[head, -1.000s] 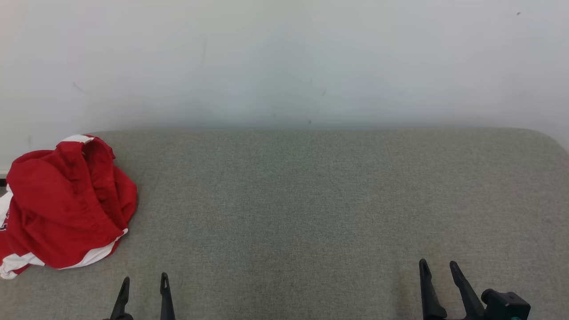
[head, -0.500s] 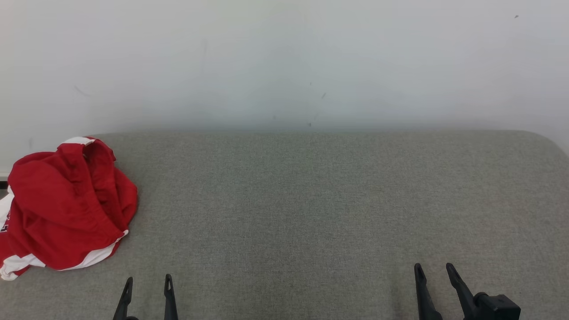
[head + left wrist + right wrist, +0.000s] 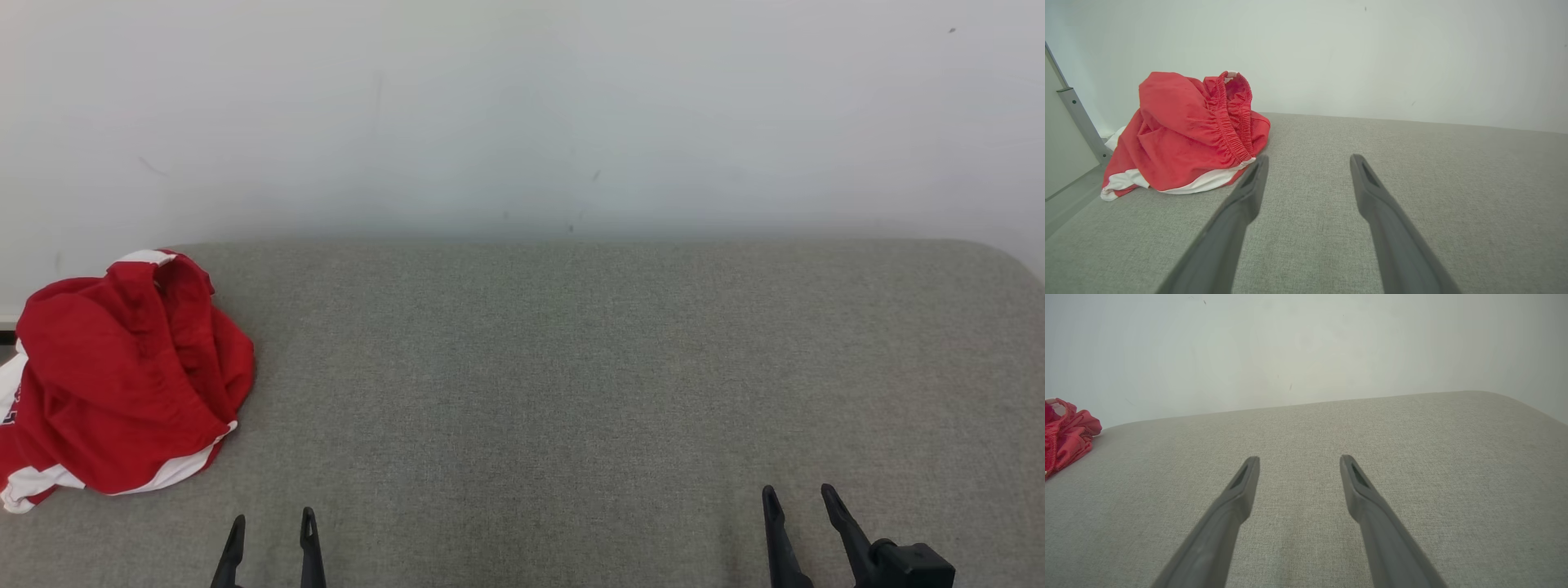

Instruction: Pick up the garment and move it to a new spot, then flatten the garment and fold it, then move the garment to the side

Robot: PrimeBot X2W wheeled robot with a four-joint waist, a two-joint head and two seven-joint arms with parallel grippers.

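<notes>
The red garment [image 3: 122, 376] lies bunched and untouched at the left end of the grey cushion [image 3: 571, 367], so the left gripper [image 3: 273, 516] and right gripper [image 3: 798, 490] hover at that cushion's near edge, jaws spread and empty, the left probably best placed to reach first.

My left gripper [image 3: 273, 527] and right gripper [image 3: 798, 502] each have two long, slim fingers [image 3: 1237, 220], matte dark grey, tapering to rounded tips with a narrow slot inside. A chunky black block [image 3: 913, 563] adjoins my right pair.
</notes>
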